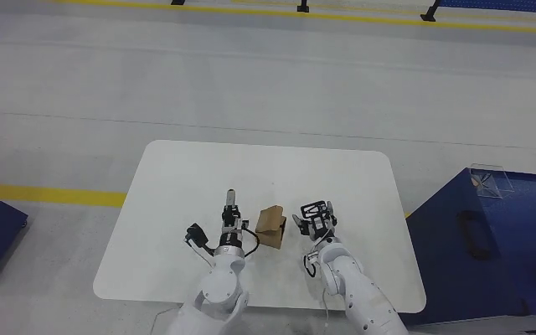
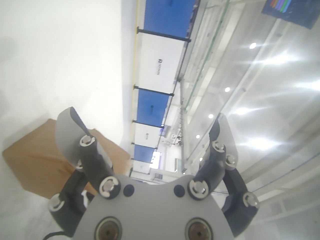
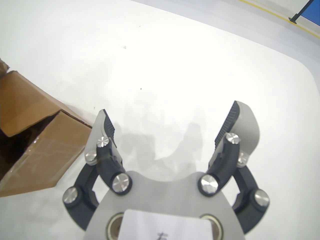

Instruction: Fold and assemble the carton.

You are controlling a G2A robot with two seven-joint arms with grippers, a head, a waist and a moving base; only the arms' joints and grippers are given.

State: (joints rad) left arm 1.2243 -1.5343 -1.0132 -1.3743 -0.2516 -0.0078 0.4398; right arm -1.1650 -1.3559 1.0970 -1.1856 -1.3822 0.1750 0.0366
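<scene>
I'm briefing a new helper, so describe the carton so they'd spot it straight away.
Find the white rounded table on the grey floor. Near its middle, between the left tool and the right tool, sits the carton. It is the only brown cardboard thing there, with one end open.

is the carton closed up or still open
Open: in the right wrist view the carton shows a dark gap into its hollow inside along one edge.

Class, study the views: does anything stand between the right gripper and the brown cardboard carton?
Nothing visible does. The open right gripper hovers close beside the brown cardboard carton, and what lies between them is bare white table.
</scene>
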